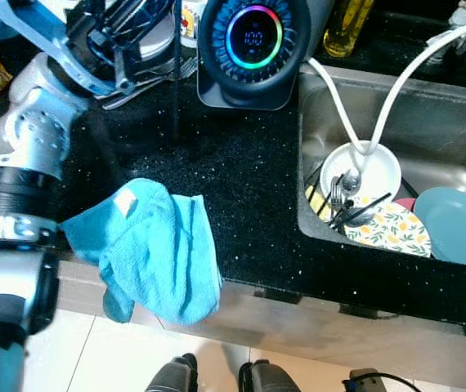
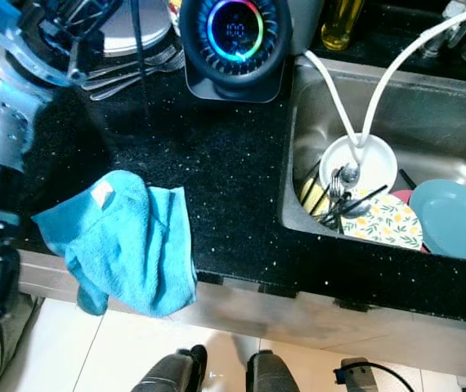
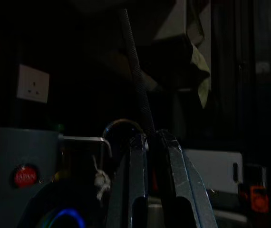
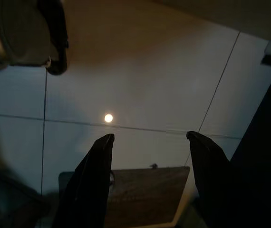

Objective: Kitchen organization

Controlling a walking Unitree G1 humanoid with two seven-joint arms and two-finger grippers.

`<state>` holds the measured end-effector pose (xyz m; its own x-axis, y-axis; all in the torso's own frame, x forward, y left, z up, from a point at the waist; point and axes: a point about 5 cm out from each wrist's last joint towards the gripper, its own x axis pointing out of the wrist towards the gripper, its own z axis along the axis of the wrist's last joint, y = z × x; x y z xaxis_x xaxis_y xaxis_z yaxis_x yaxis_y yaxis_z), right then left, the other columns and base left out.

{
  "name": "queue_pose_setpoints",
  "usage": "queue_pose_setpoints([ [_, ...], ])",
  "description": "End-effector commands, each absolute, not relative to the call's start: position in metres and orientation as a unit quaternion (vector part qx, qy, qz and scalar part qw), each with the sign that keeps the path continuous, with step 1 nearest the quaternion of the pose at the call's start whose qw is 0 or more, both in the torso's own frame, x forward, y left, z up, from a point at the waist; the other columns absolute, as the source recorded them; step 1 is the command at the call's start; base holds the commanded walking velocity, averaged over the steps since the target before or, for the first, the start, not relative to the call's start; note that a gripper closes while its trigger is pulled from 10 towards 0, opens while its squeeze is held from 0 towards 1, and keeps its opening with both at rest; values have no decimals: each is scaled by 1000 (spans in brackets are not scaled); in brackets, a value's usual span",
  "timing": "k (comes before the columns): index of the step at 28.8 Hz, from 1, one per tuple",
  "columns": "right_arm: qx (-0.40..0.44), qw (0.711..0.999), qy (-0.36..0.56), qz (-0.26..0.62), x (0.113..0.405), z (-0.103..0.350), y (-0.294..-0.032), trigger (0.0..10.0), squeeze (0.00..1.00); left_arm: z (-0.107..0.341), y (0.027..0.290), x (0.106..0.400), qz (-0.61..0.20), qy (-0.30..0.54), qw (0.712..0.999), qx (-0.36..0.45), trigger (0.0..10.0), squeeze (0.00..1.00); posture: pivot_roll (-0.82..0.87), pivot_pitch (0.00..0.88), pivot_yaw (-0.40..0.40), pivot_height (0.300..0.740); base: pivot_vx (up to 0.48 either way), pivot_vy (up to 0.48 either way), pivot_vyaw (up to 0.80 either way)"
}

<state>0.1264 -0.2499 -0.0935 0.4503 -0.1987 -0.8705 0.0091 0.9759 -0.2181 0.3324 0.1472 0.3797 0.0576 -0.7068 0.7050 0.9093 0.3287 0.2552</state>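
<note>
The left arm (image 1: 20, 163) is built of silver-grey metal segments with rounded joint housings. One housing carries a pattern of small perforations. A black ribbed collar and black bands separate the segments. The wrist bracket (image 1: 49, 45) is blue and supports black mechanical parts. In the left wrist view, the left gripper (image 3: 150, 142) has two long fingers (image 3: 138, 180) with slotted, dark metallic faces. The right gripper (image 4: 150, 142) has two black fingers (image 4: 90, 180), broad at the base and tapering to rounded tips. Two dark grey rounded feet (image 1: 176, 377) are visible at the floor.
</note>
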Motion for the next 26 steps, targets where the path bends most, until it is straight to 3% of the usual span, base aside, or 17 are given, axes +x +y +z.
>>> queue_pose_setpoints([
  [1,-81,836,538,-72,116,-97,-251,10000,0,388,140,325,-541,-413,719,-140,6235,0,30,168,-32,740,0,0,0],
  [2,-80,837,537,-73,117,-96,-251,10000,0,389,136,323,-534,-415,723,-143,6235,0,30,168,-32,740,0,0,0],
  [3,-80,837,536,-73,118,-96,-251,10000,0,390,132,322,-529,-416,724,-150,7137,0,33,164,-30,740,0,0,0],
  [4,-80,837,536,-73,118,-96,-251,10000,0,390,132,322,-529,-416,724,-150,7137,0,33,164,-30,740,0,0,0],
  [5,-80,838,535,-73,119,-96,-251,10000,0,391,125,321,-526,-415,725,-158,9529,0,34,159,-31,740,0,0,0],
  [7,-79,838,535,-73,120,-96,-250,10000,0,391,115,317,-524,-413,725,-170,10000,0,35,155,-30,740,0,0,0],
  [9,-79,838,535,-73,120,-96,-250,10000,0,391,111,315,-523,-413,725,-173,10000,0,35,155,-30,740,0,0,0],
  [12,-77,838,535,-74,120,-96,-249,10000,0,383,85,316,-510,-385,743,-199,10000,0,33,145,-29,740,0,0,0],
  [20,-69,833,543,-79,118,-98,-246,10000,0,355,59,337,-438,-307,824,-186,10000,0,33,139,-26,740,0,0,-161],
  [26,-70,831,546,-78,117,-99,-245,10000,0,350,44,334,-445,-294,831,-157,10000,0,34,136,-22,740,0,0,-800],
])
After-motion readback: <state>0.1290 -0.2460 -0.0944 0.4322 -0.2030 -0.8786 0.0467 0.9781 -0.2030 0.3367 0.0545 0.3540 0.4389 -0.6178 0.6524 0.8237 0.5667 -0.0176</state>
